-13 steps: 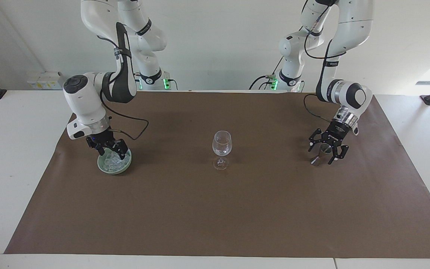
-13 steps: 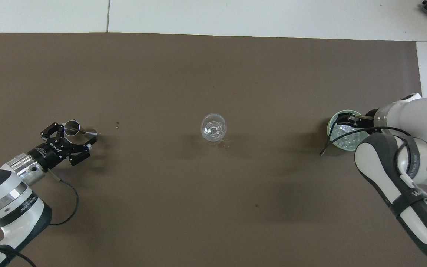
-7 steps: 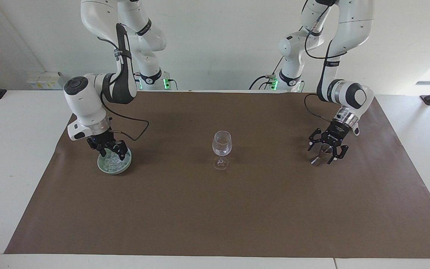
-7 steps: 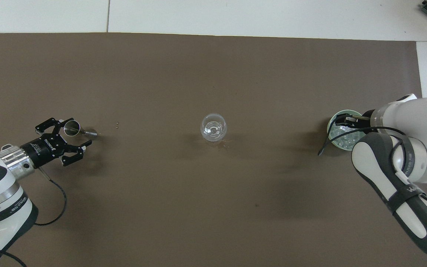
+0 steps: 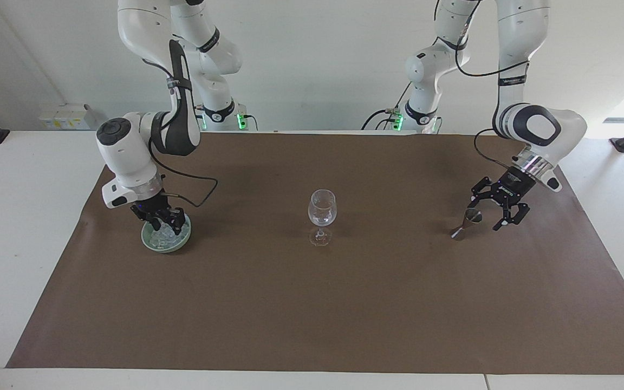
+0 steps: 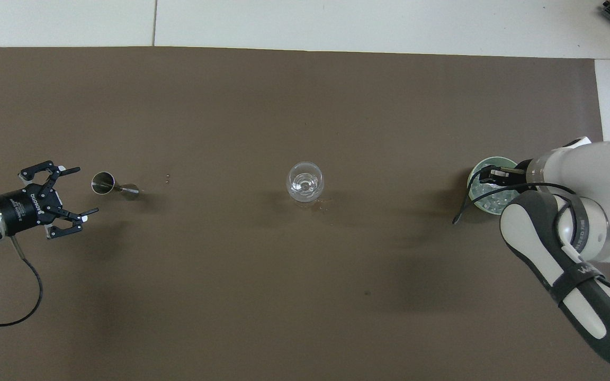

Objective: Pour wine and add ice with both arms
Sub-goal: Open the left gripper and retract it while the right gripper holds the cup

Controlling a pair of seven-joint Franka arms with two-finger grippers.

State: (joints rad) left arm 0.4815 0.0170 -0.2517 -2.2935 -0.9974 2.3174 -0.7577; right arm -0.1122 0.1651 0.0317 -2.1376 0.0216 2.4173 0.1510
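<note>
Ice [image 5: 164,234] heaped in a pale green bowl [image 5: 152,244] on the brown mat at the right arm's end of the desk. Right gripper [image 5: 164,219] down in the bowl, fingers part-way together among the chunks (hold on a piece not discernible). Chunks judged light, hard, slippery: best pinched across flat faces. Left gripper [image 6: 72,205] spread wide, empty, beside the metal jigger [image 6: 105,183]. Stemmed glass [image 5: 322,208] mid-mat, upright.
</note>
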